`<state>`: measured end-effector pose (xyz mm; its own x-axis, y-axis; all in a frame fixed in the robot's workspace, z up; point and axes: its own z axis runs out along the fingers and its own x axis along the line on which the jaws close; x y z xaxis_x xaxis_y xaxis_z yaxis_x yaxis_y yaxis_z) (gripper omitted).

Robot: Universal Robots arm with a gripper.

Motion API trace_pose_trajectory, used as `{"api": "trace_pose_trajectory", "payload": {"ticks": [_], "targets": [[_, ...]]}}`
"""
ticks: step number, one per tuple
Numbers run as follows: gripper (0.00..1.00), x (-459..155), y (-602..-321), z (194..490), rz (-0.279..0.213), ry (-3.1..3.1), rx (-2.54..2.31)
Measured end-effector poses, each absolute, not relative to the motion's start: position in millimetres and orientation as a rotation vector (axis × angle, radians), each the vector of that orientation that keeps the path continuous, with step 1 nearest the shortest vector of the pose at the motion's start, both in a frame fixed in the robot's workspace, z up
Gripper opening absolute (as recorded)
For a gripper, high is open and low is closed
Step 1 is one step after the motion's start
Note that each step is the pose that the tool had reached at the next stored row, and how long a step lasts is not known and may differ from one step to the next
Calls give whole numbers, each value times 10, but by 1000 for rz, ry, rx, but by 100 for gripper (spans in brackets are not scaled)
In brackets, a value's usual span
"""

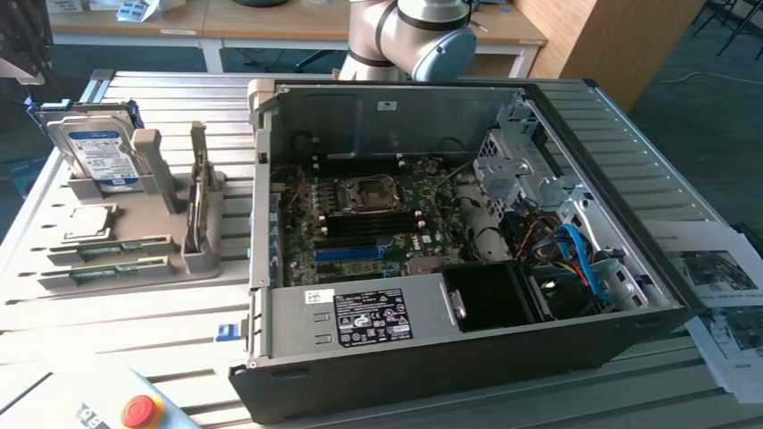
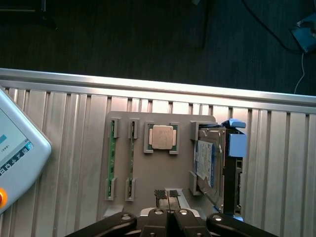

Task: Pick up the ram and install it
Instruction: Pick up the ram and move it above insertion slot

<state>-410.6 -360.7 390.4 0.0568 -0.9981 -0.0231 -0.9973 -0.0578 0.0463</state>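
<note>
Two ram sticks (image 2: 111, 160) (image 2: 131, 160), thin green boards, stand on edge side by side in clips on a grey holder tray (image 2: 148, 182). In the exterior view they lie at the tray's near left corner (image 1: 113, 246) (image 1: 105, 271). My gripper (image 2: 167, 195) hangs above the tray's edge, to one side of the sticks, shut with nothing between its fingers. The open computer case (image 1: 477, 357) lies on the exterior view's right, its motherboard showing a blue memory slot (image 1: 357, 252) beside black ones.
The tray also carries a CPU (image 2: 163, 137) and an upright silver hard drive (image 2: 205, 163) with a blue-white label. A teach pendant with a red button (image 1: 141, 411) lies near the table's front corner. Papers (image 1: 727, 295) lie beside the case. The arm's elbow (image 1: 417, 36) stands behind the case.
</note>
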Motion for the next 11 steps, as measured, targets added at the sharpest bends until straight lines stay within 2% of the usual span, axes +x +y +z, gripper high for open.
{"api": "trace_pose_trajectory", "payload": {"ticks": [11], "targets": [[10, -4106, -3691, 3905, -76, -2144, 2270]]}}
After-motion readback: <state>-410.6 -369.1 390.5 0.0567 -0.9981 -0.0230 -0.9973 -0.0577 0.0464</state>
